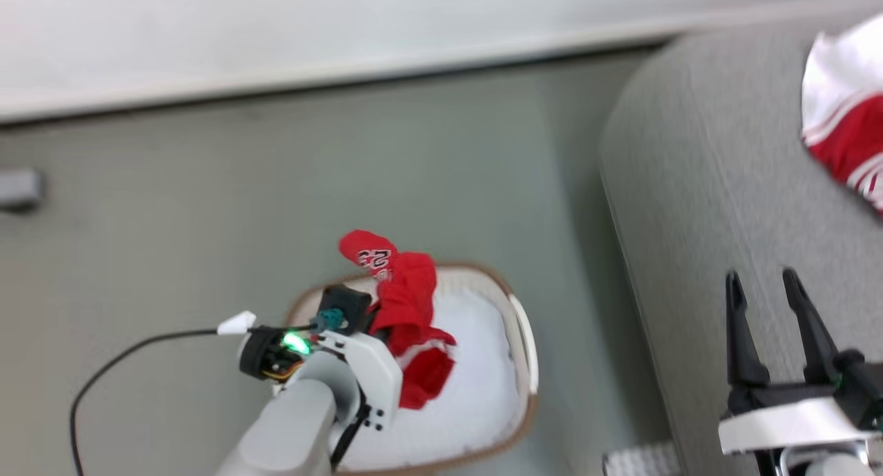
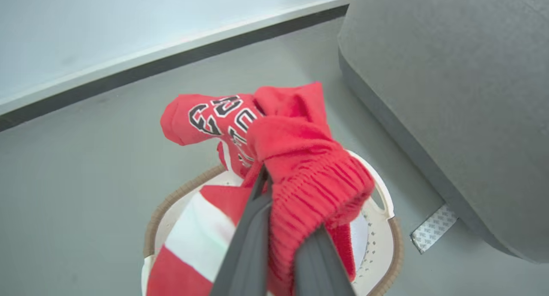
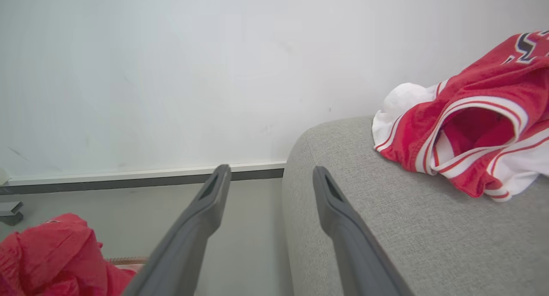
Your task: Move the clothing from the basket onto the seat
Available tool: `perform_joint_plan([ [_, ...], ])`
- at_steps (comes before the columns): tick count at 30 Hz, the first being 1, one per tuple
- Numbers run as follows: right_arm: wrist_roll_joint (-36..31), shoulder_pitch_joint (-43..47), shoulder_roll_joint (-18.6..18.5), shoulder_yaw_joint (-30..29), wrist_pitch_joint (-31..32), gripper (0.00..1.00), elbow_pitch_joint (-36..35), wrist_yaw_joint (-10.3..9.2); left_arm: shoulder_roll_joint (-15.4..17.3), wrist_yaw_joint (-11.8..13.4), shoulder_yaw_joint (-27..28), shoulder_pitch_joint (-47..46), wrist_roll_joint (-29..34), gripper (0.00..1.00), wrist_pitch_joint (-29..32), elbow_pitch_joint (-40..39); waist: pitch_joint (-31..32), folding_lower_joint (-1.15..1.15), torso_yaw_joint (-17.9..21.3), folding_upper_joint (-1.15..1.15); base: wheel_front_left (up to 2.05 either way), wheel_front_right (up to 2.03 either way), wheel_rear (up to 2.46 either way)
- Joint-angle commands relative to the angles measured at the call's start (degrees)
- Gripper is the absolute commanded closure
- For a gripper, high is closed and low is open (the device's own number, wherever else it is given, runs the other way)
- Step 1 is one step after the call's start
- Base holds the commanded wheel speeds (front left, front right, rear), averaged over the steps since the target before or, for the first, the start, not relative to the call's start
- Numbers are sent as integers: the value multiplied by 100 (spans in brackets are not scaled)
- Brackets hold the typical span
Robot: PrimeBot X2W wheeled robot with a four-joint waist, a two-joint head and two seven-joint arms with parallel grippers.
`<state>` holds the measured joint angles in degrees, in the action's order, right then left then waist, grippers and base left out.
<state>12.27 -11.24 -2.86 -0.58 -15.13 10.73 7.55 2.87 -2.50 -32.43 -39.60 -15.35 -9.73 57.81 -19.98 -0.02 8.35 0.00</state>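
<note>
1. The left tool (image 2: 279, 210) is closed on a bunched, ribbed fold of a red jersey (image 2: 300, 158). The jersey is held just above the basket (image 2: 171, 201), with its lower end hanging into the basket.
2. No other cloth is seen lying inside the basket, beneath the held piece.
3. The right tool (image 1: 760, 277) is spread wide and holds nothing. It is placed to the right of the basket, over the edge of the seat (image 1: 690, 186).
4. A second jersey (image 3: 463, 128) is already laid on the seat, well apart from the basket.
5. The jersey is judged to be light, soft and limp, so it is expected to sag and trail from any pinch. Nothing about it is judged fragile.
6. A thick gathered fold or the ribbed trim is judged the best place to be gripped, since a single thin layer could slip free.
7. The hanging end could be caught on the basket's rim, so a lift well clear of the basket is called for before the jersey is carried to the seat.
</note>
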Motion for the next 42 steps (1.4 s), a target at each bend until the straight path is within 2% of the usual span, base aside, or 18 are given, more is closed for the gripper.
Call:
perform_joint_plan([
  [1,-71,145,-6,-62,-2,0,30,-13,9,48,-52,111,-87,100,-25,-154,845,2,-485,0,0,0,0],
  [9,-201,753,-7,-172,-3,0,182,-13,15,345,19,631,-606,100,33,-1102,1852,2,-721,0,0,0,0],
  [13,-308,985,-8,-166,-3,0,174,-14,176,481,125,782,-658,100,113,-1724,2161,2,-770,0,0,0,0],
  [24,-351,1529,-8,-61,70,0,110,-14,755,885,235,1484,-724,100,727,-3635,2740,2,-754,0,0,0,0],
  [33,-304,1686,-7,116,148,0,-93,-13,1102,1132,230,1874,-688,100,1203,-4752,2763,2,-666,0,0,0,0],
  [38,-517,1473,-7,674,291,0,-418,-13,1166,1188,176,1922,-653,100,1335,-5078,2707,2,-639,0,0,0,0],
  [42,-454,1157,-236,1581,574,0,-652,-13,1145,1206,117,1900,-648,100,1408,-5203,2681,2,-641,0,0,0,0],
])
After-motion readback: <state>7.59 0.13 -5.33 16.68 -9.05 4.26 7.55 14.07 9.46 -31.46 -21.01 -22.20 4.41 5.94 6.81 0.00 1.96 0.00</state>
